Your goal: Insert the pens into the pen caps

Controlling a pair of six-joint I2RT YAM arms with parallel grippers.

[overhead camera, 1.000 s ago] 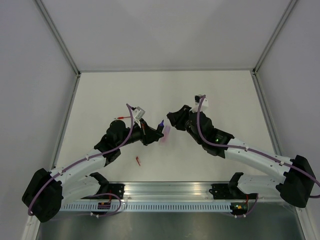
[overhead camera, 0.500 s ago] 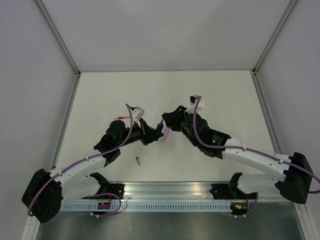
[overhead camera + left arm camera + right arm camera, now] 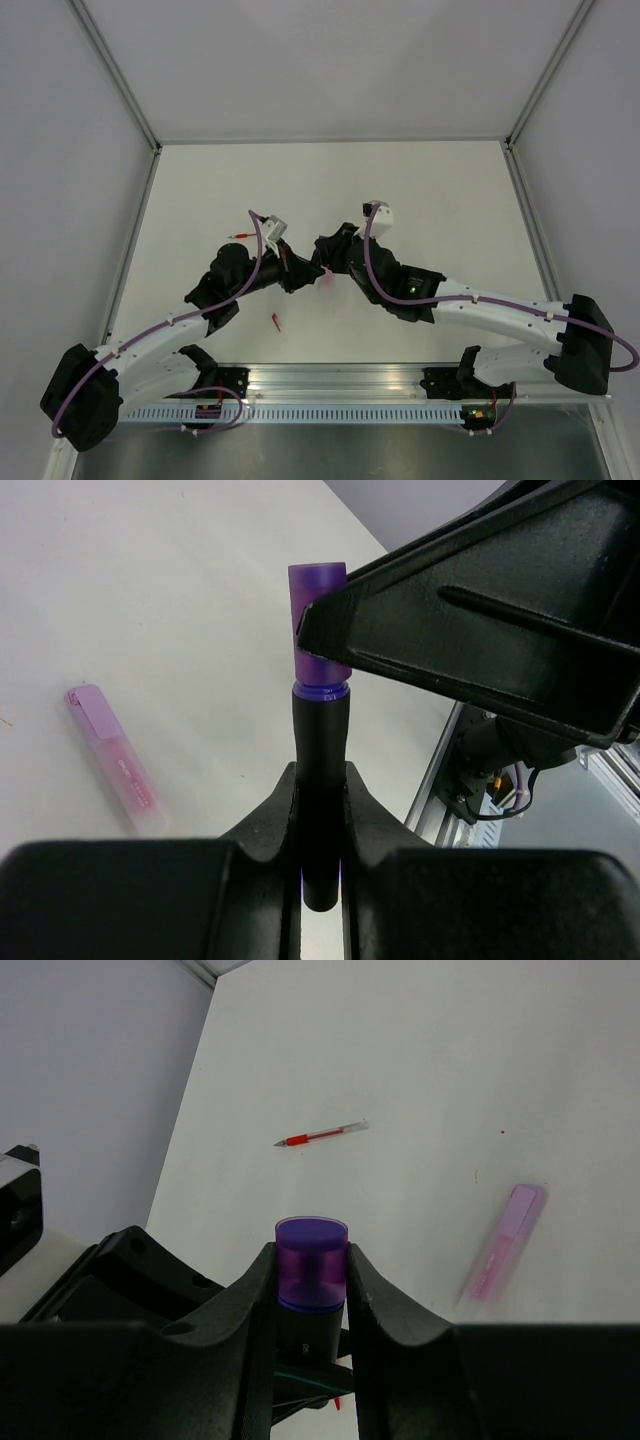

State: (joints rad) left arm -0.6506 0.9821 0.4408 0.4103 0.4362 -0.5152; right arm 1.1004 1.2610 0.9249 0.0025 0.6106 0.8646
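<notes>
My left gripper (image 3: 320, 775) (image 3: 303, 272) is shut on a dark pen barrel (image 3: 320, 730), which points away from it. A stubby purple pen cap (image 3: 316, 590) (image 3: 311, 1250) sits on that barrel's far end. My right gripper (image 3: 312, 1260) (image 3: 325, 256) is shut on the cap from the opposite side, so both grippers meet above the table's middle. A pale pink marker (image 3: 115, 760) (image 3: 503, 1245) lies flat on the table under them. The thin red pen (image 3: 325, 1135) (image 3: 240, 237) lies to the left. A tiny red cap (image 3: 276, 322) rests nearer the arm bases.
The white table (image 3: 440, 190) is walled on its left, far and right sides. An aluminium rail (image 3: 340, 385) carrying both arm bases runs along the near edge. The left wrist's purple cable (image 3: 262, 240) loops above the red pen.
My right arm has swung left toward the left gripper, bringing the purple cap to the pen. The left arm and its pen have barely moved.
</notes>
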